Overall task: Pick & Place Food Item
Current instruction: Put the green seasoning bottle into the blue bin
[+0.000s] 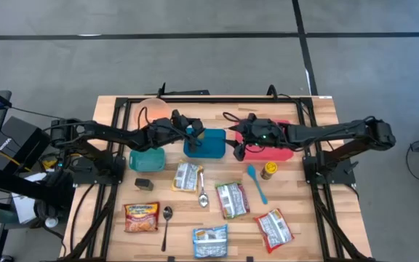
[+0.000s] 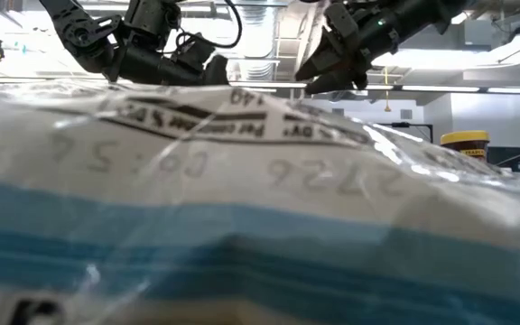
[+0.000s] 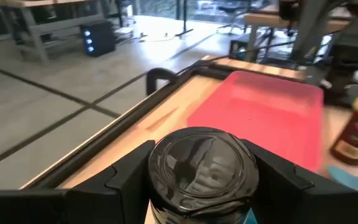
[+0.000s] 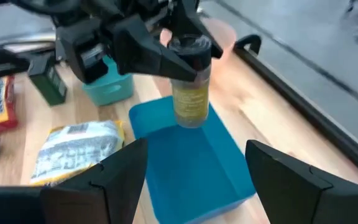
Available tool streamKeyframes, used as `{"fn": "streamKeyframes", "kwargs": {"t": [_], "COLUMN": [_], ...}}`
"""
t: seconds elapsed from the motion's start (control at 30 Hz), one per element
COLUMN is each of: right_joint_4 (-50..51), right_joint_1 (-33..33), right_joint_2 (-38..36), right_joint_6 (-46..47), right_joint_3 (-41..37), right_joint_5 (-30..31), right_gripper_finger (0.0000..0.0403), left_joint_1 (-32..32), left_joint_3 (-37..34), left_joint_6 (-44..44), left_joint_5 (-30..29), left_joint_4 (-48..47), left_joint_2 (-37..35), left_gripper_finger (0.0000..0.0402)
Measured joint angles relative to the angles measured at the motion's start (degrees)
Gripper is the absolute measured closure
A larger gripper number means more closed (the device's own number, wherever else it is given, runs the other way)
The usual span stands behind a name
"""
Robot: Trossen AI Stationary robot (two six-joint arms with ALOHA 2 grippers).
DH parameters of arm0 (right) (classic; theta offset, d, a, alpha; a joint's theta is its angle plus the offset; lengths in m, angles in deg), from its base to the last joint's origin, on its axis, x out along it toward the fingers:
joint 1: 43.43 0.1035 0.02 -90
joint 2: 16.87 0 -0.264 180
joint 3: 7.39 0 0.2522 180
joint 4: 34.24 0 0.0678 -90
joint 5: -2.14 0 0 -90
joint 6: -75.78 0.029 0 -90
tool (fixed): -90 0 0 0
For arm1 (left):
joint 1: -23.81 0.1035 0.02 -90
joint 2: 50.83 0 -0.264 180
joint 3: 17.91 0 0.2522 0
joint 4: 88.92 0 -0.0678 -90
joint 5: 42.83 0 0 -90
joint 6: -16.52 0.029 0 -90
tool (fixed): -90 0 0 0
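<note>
Wooden table [image 1: 297,218], centre of frame: left arm holds a spice jar above the blue bin.

Left gripper [image 1: 189,129], just left of centre in the high view, is clamped on the jar [image 4: 190,78] near its black lid, one finger on each side; the left wrist view shows the lid [image 3: 202,167] held between both fingers. The jar hangs upright, its long axis vertical, directly over the open blue bin [image 1: 204,143], with clear air between its base and the bin floor in the right wrist view. My reading is that the coming move is a straight descent or release into the bin, since the target lies directly below the held jar. Right gripper [image 1: 240,142], just right of the bin at the red tray's [image 1: 281,153] edge, has its fingers spread wide apart and carries nothing; it faces the jar but the left arm has possession.
</note>
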Motion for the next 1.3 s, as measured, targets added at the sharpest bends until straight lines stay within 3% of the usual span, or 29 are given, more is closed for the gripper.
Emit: {"fn": "streamKeyframes", "kwargs": {"t": [0.27,0.37,0.63,0.83,1.1,1.3], "right_joint_4": [-6.5,-7.1,-7.8,-8.0,-8.1,-8.1], "right_joint_1": [-0.1,-0.3,-0.3,-0.3,-0.3,-0.3], "right_joint_2": [-1.5,-1.3,-1.0,-1.0,-1.0,-1.0], "right_joint_6": [1.5,1.5,1.4,1.3,1.3,1.4], "right_joint_3": [-5.5,-5.6,-5.6,-5.6,-5.6,-5.6], "right_joint_5": [0.2,0.2,0.2,0.2,0.2,0.2], "right_gripper_finger": [0.0138,0.0138,0.0138,0.0138,0.0138,0.0138], "left_joint_1": [0.0,0.0,0.0,0.0,0.0,0.0], "left_joint_3": [-0.1,-0.1,-0.1,-0.1,-0.1,-0.1], "left_joint_6": [-0.5,-0.5,-0.7,-0.6,-0.2,0.0], "left_joint_5": [-0.6,-2.8,-4.0,-4.3,-5.5,-5.4], "left_joint_4": [0.1,0.7,4.0,4.1,4.0,3.9], "left_joint_2": [2.3,5.5,9.3,12.0,12.4,12.4], "left_gripper_finger": [0.0196,0.0185,0.0204,0.0177,0.0206,0.0165]}}
